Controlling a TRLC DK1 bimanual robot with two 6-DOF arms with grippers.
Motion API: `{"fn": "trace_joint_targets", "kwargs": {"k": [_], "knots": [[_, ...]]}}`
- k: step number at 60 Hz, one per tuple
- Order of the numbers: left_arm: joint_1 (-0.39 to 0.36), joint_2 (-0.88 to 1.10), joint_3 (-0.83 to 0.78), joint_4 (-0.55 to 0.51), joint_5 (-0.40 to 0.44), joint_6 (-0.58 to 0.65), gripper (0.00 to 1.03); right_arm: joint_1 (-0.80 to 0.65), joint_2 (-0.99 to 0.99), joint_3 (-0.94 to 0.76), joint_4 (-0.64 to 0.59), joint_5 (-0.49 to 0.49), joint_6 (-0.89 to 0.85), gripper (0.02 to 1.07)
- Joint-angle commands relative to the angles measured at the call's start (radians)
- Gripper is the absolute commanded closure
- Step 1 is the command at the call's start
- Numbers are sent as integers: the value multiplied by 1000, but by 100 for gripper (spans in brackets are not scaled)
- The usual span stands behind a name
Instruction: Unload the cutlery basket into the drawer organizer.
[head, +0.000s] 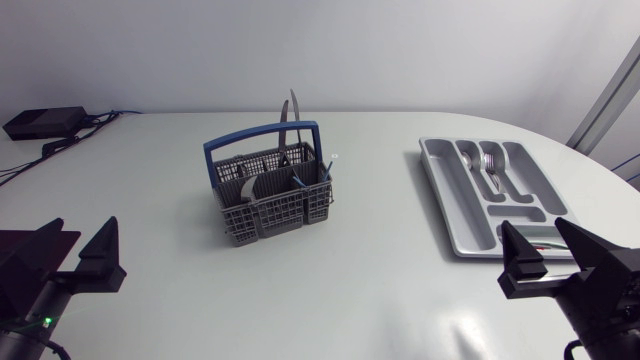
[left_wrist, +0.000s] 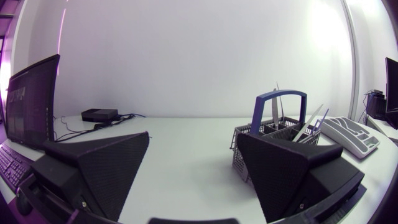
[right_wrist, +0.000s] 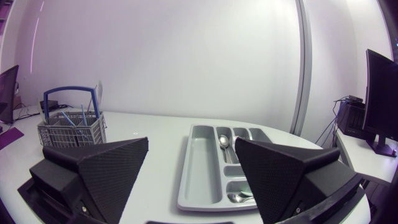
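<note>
No legible text, label, brand, number or sign is present on the cutlery basket (head: 268, 190), the drawer organizer (head: 455, 215) or the table (head: 380, 290).

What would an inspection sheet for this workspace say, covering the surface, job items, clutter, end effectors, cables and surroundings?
Surface: white table, no spills seen.
Job's things: grey cutlery basket with a blue handle, knives standing in it; drawer organizer apart from it, some cutlery already in its compartments.
Clutter: black box at the far corner.
End effectors: left end effector open and empty; right end effector open and empty, near the organizer.
Cables: cables by the black box.
Surroundings: nothing seen reaching over the table.
</note>
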Motion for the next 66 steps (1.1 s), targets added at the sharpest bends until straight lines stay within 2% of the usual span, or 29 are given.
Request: {"fn": "trace_joint_targets", "kwargs": {"k": [1, 14, 20, 27, 38, 41, 46, 51, 52, 56, 60, 66], "knots": [[-5, -11, -41, 3, 2, -22, 4, -7, -6, -19, 10, -1, -6, 7], [-7, -11, -20, 15, 2, -22, 4, 0, -3, 2, 14, 3, -7, 7], [-10, -5, 5, 20, 2, -36, 4, 6, 32, 11, 56, 2, -7, 7], [-10, 65, 66, 21, 2, -50, 4, 19, 233, 73, 152, 0, -6, 7], [-20, 377, 247, 18, 0, -113, 5, 58, 559, 217, 243, 2, 28, 7], [-37, 441, 287, 3, -7, -120, 5, 79, 617, 254, 243, 5, 33, 7], [-116, 582, 367, -45, -73, -124, 6, 118, 730, 320, 240, 11, 40, 7], [-192, 722, 459, -129, -142, -50, 9, 159, 853, 387, 229, 9, 39, 7], [-194, 725, 462, -131, -144, -50, 9, 167, 871, 398, 228, 9, 37, 7], [-217, 886, 574, -246, -142, -12, 9, 225, 990, 479, 178, 9, 34, 7], [-261, 938, 603, -256, -142, 45, 9, 277, 1079, 548, 125, 19, 31, 7], [-284, 996, 644, -287, -142, 99, 8, 331, 1181, 645, 37, 23, -12, 7]]}}
